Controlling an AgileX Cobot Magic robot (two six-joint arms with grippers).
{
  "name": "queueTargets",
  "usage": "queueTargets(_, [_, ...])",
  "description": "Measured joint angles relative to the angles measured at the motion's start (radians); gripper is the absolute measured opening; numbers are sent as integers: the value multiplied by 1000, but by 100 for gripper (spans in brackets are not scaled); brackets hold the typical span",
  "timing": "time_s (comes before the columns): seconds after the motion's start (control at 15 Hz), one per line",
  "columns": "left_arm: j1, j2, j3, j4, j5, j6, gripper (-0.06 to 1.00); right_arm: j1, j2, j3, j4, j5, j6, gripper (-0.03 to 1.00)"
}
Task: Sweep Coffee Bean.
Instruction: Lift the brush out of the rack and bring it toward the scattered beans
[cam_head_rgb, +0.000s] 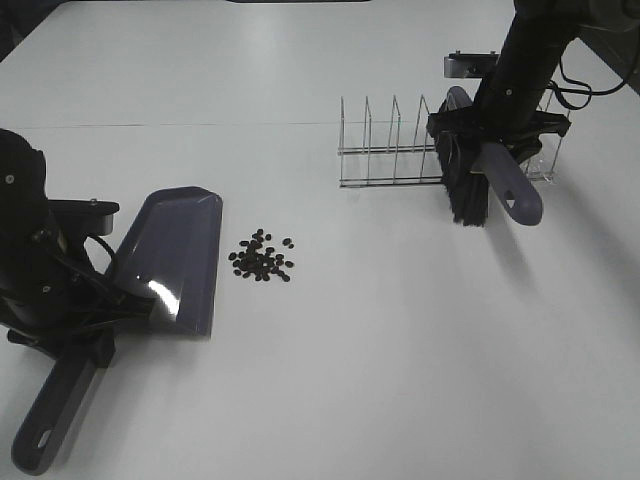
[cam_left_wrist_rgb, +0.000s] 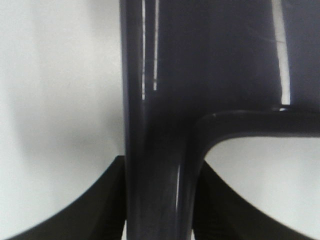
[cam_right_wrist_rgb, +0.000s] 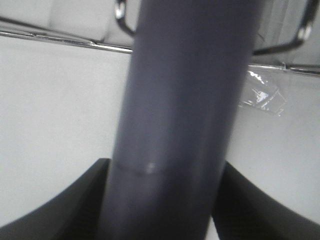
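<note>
A small pile of dark coffee beans (cam_head_rgb: 262, 258) lies on the white table, just right of the purple-grey dustpan (cam_head_rgb: 175, 258). My left gripper (cam_head_rgb: 105, 322) is shut on the dustpan's handle near the pan; the handle (cam_left_wrist_rgb: 160, 150) fills the left wrist view between the black fingers (cam_left_wrist_rgb: 90, 210). My right gripper (cam_head_rgb: 492, 135) is shut on the purple-grey brush (cam_head_rgb: 478, 170), which hangs in front of the wire rack with black bristles (cam_head_rgb: 466, 195) pointing down, far right of the beans. The brush handle (cam_right_wrist_rgb: 175, 125) fills the right wrist view.
A wire dish rack (cam_head_rgb: 400, 145) stands at the back right, behind the brush; its wires also show in the right wrist view (cam_right_wrist_rgb: 60, 40). The dustpan's long handle (cam_head_rgb: 50, 420) reaches the table's front left edge.
</note>
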Motion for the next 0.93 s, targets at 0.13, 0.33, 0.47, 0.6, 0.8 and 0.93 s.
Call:
queueTargets(0.13, [0, 0, 0, 0, 0, 0, 31, 0, -10, 0, 4, 0, 0, 52])
queueTargets(0.33, [0, 0, 0, 0, 0, 0, 31, 0, -48, 0, -3, 0, -1, 39])
queueTargets(0.47, [0, 0, 0, -6, 0, 0, 31, -4, -37, 0, -28, 0, 2, 34])
queueTargets(0.6, [0, 0, 0, -8, 0, 0, 31, -3, -23, -6, -30, -2, 3, 34])
queueTargets(0.8, [0, 0, 0, -8, 2, 0, 31, -3, -20, -8, -32, -6, 3, 34])
queueTargets(0.93, [0, 0, 0, -8, 3, 0, 31, -3, -20, -8, -32, -8, 3, 34])
